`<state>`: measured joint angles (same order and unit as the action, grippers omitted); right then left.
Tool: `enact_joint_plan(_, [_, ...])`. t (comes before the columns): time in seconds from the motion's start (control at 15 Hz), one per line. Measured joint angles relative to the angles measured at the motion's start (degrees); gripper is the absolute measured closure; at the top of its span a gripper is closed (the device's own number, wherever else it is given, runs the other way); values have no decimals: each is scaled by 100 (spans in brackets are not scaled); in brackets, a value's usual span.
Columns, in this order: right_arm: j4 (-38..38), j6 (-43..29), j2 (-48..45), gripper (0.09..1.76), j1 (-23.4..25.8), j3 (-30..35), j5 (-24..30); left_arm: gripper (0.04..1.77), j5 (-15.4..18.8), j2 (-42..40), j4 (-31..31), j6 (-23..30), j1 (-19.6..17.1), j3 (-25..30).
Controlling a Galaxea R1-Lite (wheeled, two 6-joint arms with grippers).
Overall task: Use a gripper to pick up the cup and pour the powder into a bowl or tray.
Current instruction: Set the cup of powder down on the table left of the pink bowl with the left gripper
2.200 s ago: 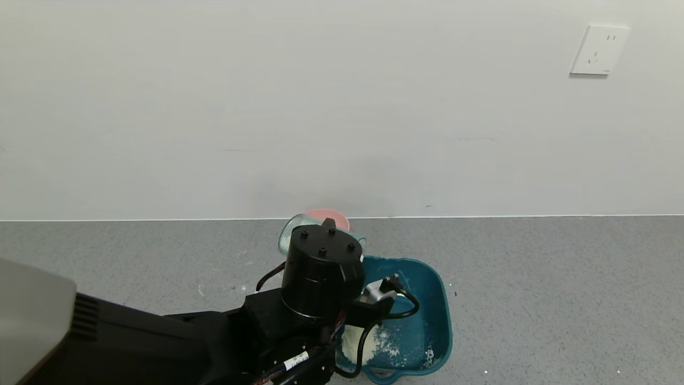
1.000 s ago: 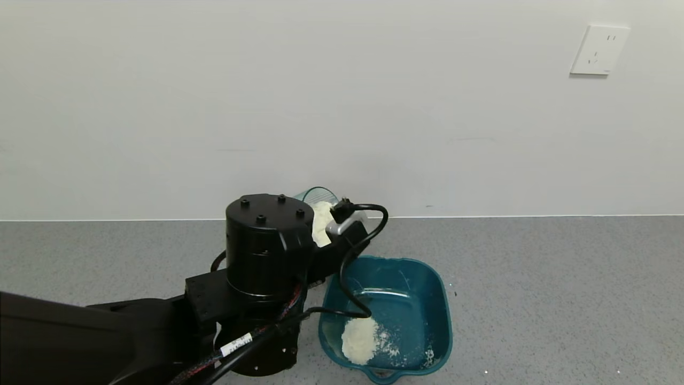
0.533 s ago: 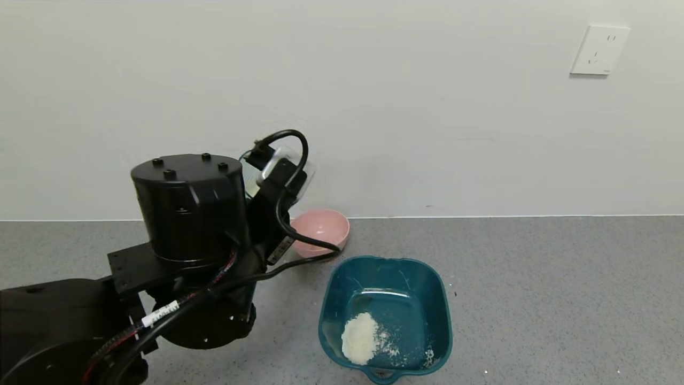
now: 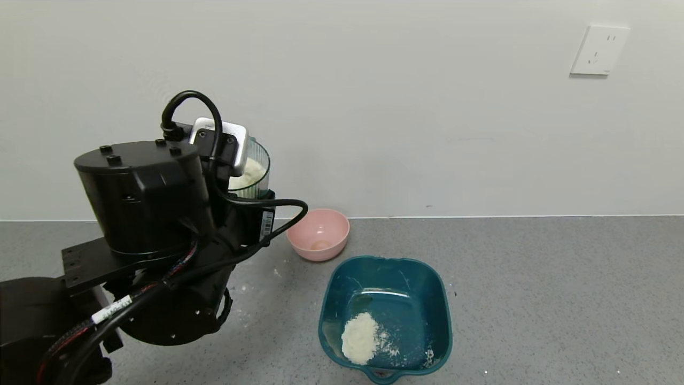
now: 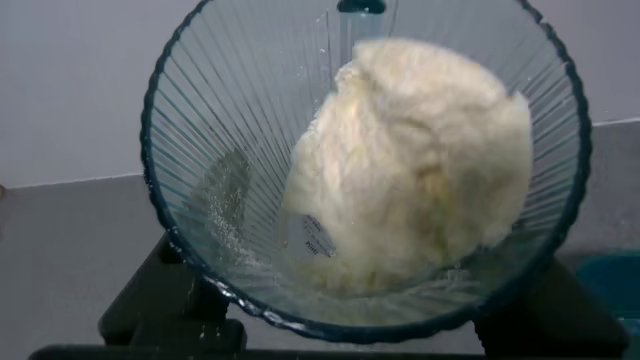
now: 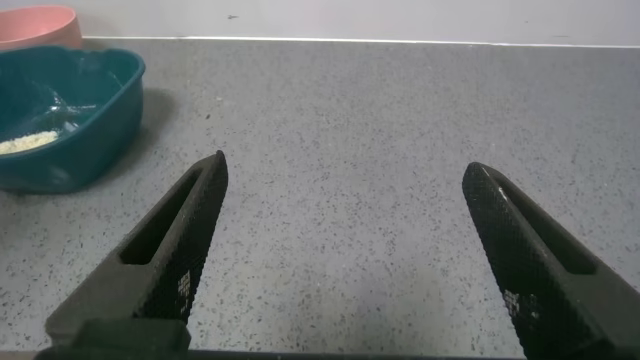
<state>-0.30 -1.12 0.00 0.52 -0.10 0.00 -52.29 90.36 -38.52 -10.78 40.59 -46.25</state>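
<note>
My left gripper [image 4: 250, 206] is shut on the ribbed translucent green-blue cup [image 4: 255, 170] and holds it high in the air, roughly upright, to the left of the dark teal tub [image 4: 441, 299]. The left wrist view looks into the cup [image 5: 220, 150], where a clump of off-white powder [image 5: 420, 170] lies against one side. A small pile of powder [image 4: 359, 338] lies in the tub's near left corner. My right gripper [image 6: 345, 168] is open and empty over bare grey surface, out of the head view; the tub [image 6: 118, 75] shows far off in its view.
A small pink bowl [image 4: 319, 233] stands by the wall, just behind the tub's far left corner, and also shows in the right wrist view [image 6: 35, 22]. Specks of spilled powder lie on the grey surface [image 4: 534, 299] around the tub. A white wall closes the back.
My left arm has carried the cup up and to the left, away from over the tub, and turned it back towards upright. The pink bowl has come fully into view.
</note>
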Motion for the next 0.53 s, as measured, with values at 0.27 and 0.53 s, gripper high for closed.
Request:
enact_joint_plan(0.27, [0,0,0,14,0,0,-2,52,91,-76,10,814,-154,262])
enact_joint_plan(0.53, [0,0,0,14,0,0,-2,52,636,-89,11,1647,-474,496])
